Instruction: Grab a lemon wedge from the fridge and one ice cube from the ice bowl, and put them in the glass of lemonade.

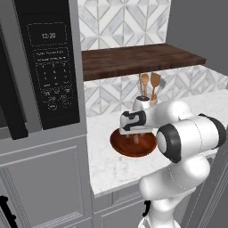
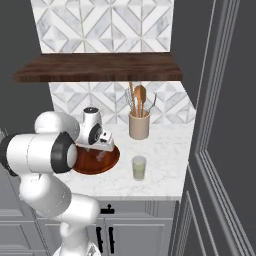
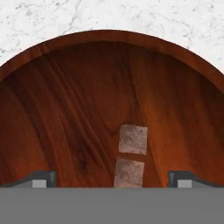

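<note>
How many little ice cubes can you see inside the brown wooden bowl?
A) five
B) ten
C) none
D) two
D: the hand view looks straight down into the ice bowl, and two pale cubes lie there, one ice cube and a second ice cube right beside it, between the open gripper tips.

Even, soft rendered light with no single visible source. The white marble counter (image 2: 165, 150) reads bright; the space under the dark wooden shelf (image 2: 100, 67) is dimmer. The ice bowl (image 3: 65, 109) looks sharp in the hand view, its grain clear, without glare. Base views are slightly soft and pixelated.
</note>
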### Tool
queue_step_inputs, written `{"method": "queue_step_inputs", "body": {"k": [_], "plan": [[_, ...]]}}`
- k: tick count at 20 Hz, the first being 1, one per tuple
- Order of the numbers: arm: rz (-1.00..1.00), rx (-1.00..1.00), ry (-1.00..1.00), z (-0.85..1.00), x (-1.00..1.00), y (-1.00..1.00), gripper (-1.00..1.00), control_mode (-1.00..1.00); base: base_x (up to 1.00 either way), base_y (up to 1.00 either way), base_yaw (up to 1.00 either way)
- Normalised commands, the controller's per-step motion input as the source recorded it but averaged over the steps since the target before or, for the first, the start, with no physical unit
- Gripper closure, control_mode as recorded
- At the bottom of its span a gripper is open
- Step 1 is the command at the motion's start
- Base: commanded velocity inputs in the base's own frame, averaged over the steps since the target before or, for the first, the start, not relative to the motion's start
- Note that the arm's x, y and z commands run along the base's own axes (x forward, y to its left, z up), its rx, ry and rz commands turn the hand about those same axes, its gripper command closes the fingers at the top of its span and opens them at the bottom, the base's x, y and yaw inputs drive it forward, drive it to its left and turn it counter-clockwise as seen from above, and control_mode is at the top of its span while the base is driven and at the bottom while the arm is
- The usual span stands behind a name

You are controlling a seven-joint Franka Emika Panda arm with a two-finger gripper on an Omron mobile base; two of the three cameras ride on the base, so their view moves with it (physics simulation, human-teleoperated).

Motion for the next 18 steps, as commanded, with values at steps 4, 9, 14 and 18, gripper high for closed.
{"method": "queue_step_inputs", "body": {"k": [4,9,14,18], "plan": [[-0.02,0.00,0.00,-0.20,0.15,-0.01,-1.00,-1.00,0.00,0.00,0.00],[0.00,0.00,0.00,-0.41,-0.18,0.01,-1.00,-1.00,0.00,0.00,0.00],[0.00,0.00,-0.03,-0.12,-0.26,0.00,-1.00,-1.00,0.00,0.00,0.00],[0.00,0.00,-0.05,0.00,-0.19,0.00,-1.00,-1.00,0.00,0.00,0.00]]}}
